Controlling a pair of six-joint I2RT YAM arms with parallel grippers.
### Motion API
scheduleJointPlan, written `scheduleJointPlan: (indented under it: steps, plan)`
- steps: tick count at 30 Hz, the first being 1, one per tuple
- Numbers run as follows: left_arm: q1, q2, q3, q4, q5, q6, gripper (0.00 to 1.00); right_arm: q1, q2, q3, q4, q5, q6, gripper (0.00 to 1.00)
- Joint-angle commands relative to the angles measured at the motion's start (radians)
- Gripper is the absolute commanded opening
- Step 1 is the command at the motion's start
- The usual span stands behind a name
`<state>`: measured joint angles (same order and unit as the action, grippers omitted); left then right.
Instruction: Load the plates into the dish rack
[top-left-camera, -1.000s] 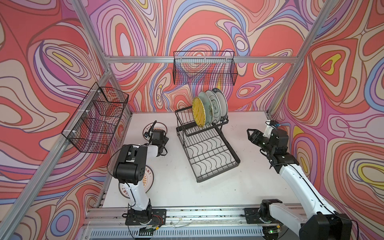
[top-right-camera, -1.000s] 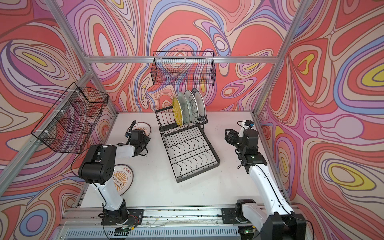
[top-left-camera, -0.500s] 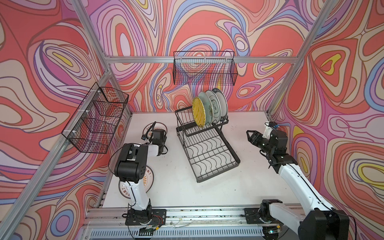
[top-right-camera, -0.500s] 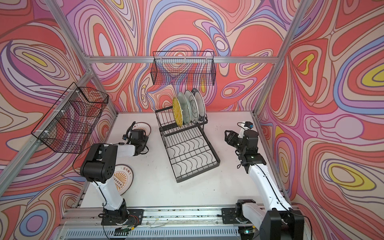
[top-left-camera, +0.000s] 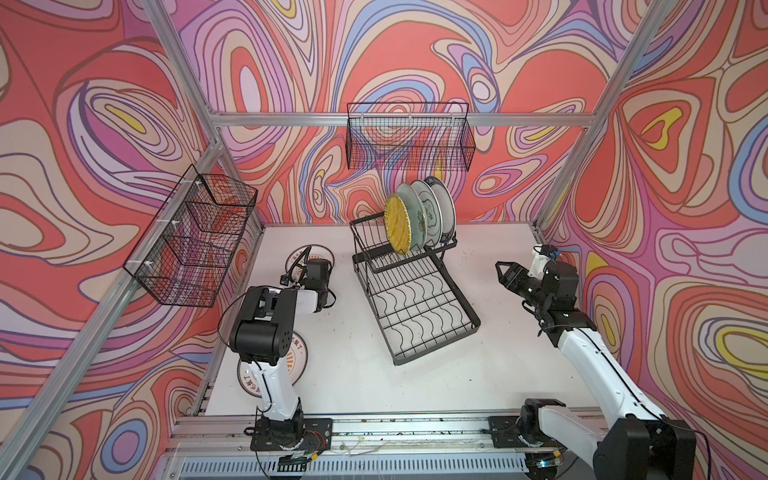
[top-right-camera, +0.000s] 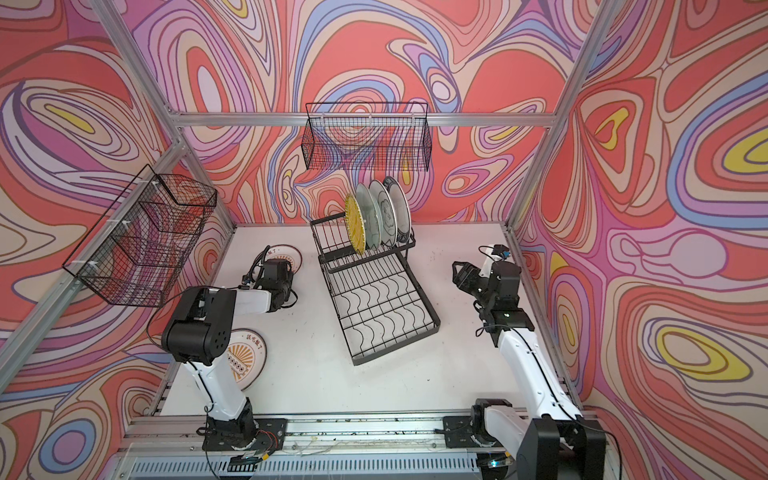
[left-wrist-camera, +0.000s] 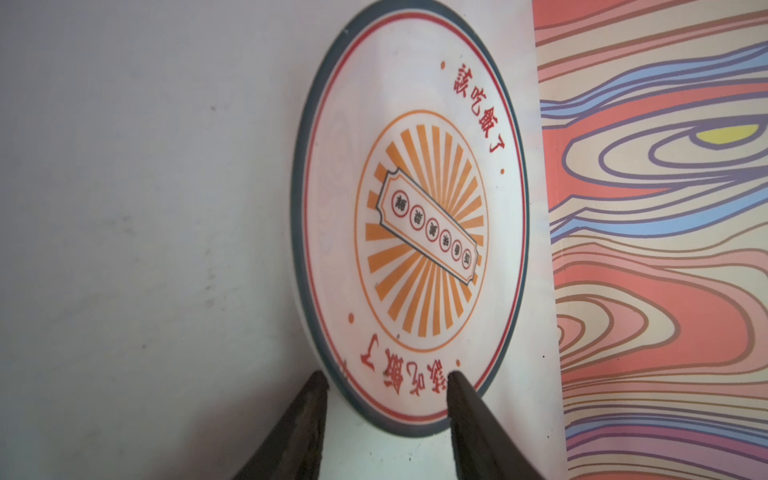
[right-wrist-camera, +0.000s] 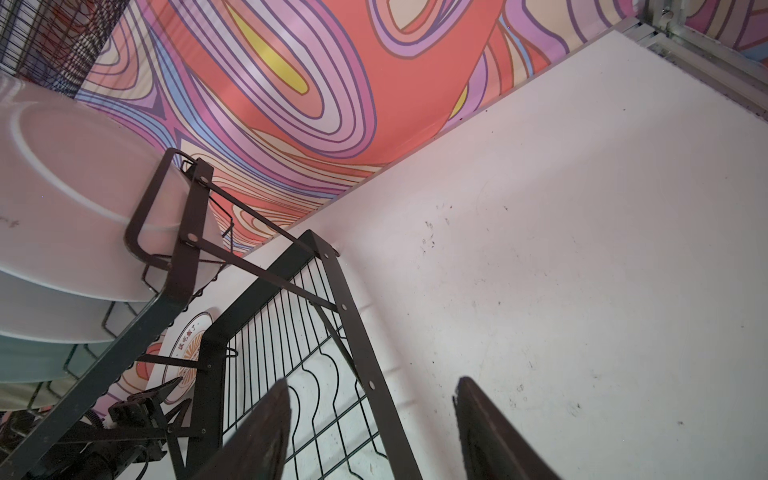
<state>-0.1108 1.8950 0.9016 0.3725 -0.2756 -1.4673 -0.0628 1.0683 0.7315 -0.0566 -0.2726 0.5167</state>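
Observation:
A white plate with an orange sunburst (left-wrist-camera: 419, 224) lies flat at the far left of the table (top-left-camera: 322, 251). My left gripper (left-wrist-camera: 384, 380) is open and straddles its near rim, one finger (left-wrist-camera: 455, 384) over the plate's face and the other just off its edge. A second sunburst plate (top-right-camera: 245, 357) lies nearer, partly under the left arm. The black dish rack (top-left-camera: 419, 307) stands mid-table, with several plates upright in its raised tier, the yellow one (top-left-camera: 397, 224) in front. My right gripper (top-left-camera: 500, 272) hovers open and empty to the right of the rack (right-wrist-camera: 361, 332).
Two fine-mesh wire baskets hang on the walls, one at the back (top-left-camera: 409, 141) and one on the left (top-left-camera: 195, 241). An aluminium rail (top-left-camera: 415, 424) with both arm bases runs along the table's front edge. Patterned walls close in three sides.
The left gripper's jaws have narrowed a little around the far-left plate's rim. The right arm has barely shifted.

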Motion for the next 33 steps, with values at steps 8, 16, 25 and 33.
scheduleJointPlan:
  steps: [8,16,25,33]
  plan:
    - [0.019,0.084,0.003,-0.1,-0.008,-0.014,0.39,-0.018,0.01,-0.016,0.03,-0.023,-0.009,0.64]
    - [0.019,0.058,0.004,-0.122,-0.029,0.02,0.29,-0.022,0.019,-0.017,0.038,-0.027,-0.004,0.63]
    - [0.019,0.037,0.004,-0.12,-0.008,0.047,0.21,-0.025,0.018,-0.017,0.04,-0.038,-0.004,0.6]
    - [0.02,0.018,-0.025,-0.106,-0.006,0.04,0.17,-0.025,0.009,-0.018,0.036,-0.043,-0.008,0.59]
